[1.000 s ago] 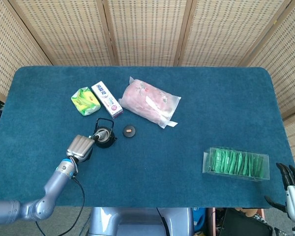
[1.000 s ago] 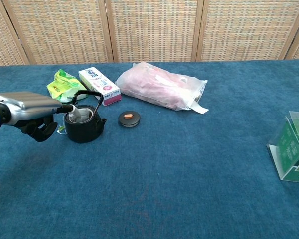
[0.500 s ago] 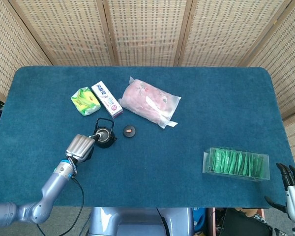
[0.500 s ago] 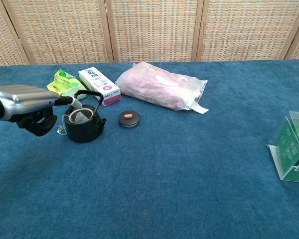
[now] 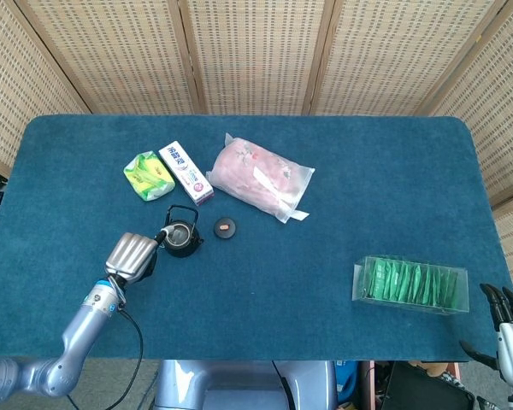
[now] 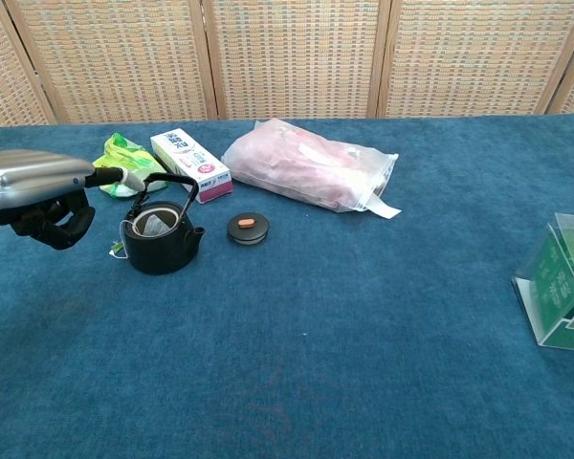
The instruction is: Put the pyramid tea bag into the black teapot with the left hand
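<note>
The pyramid tea bag [image 6: 154,225] is seen inside the open black teapot [image 6: 159,245], with its small tag [image 6: 116,251] hung over the rim on the left side. The left robot hand [image 6: 40,192] is held just left of the teapot, apart from it, with its fingers [image 6: 53,222] curled under and nothing gripped. The teapot lid [image 6: 248,227] is laid on the blue surface [image 6: 364,325] just right of the pot. The right robot hand [image 5: 506,329] is shown at the near right edge, well apart, fingers spread and empty.
</note>
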Action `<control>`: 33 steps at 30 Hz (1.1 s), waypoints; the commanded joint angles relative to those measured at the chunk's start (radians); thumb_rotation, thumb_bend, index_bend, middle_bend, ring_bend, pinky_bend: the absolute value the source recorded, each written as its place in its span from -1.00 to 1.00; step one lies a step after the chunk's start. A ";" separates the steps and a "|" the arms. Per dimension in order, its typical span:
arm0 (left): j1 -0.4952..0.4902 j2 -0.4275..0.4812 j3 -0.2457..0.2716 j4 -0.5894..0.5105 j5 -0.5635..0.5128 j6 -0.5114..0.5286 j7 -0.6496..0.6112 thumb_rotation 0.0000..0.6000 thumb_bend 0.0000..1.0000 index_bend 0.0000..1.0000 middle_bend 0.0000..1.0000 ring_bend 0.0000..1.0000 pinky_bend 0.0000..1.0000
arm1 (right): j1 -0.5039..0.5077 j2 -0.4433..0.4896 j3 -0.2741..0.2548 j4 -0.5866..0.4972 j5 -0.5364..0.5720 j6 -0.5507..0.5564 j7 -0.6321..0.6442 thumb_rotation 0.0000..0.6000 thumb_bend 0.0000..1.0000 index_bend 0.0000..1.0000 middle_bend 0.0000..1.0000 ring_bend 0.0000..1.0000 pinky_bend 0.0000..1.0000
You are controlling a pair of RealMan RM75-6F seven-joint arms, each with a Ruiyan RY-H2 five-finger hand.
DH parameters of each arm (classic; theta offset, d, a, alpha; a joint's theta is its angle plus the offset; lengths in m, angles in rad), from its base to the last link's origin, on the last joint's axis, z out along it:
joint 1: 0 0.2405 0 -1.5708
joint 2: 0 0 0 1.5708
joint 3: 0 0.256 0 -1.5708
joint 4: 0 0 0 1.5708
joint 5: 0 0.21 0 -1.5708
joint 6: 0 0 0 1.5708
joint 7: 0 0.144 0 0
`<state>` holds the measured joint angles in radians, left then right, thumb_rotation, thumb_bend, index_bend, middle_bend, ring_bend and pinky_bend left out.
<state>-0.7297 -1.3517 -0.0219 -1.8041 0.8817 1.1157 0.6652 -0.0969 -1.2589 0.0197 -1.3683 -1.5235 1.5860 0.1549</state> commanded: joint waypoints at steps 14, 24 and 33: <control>0.292 0.048 0.074 -0.008 0.365 0.384 -0.254 1.00 0.13 -0.93 -0.58 -0.65 -0.45 | 0.010 -0.001 0.002 0.000 -0.021 0.009 -0.001 1.00 -0.98 -0.76 -0.59 -0.85 -0.69; 0.439 0.066 0.132 0.006 0.491 0.518 -0.348 1.00 -0.02 -0.96 -1.00 -1.00 -1.00 | 0.023 0.002 -0.002 -0.011 -0.054 0.017 -0.016 1.00 -0.98 -0.76 -0.59 -0.85 -0.69; 0.566 0.103 0.186 -0.003 0.540 0.580 -0.384 1.00 -0.02 -0.95 -1.00 -1.00 -1.00 | 0.033 0.005 -0.008 -0.033 -0.082 0.026 -0.040 1.00 -0.98 -0.76 -0.59 -0.85 -0.69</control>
<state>-0.1820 -1.2582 0.1524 -1.8030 1.4124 1.6853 0.2917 -0.0644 -1.2541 0.0127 -1.4001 -1.6041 1.6114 0.1160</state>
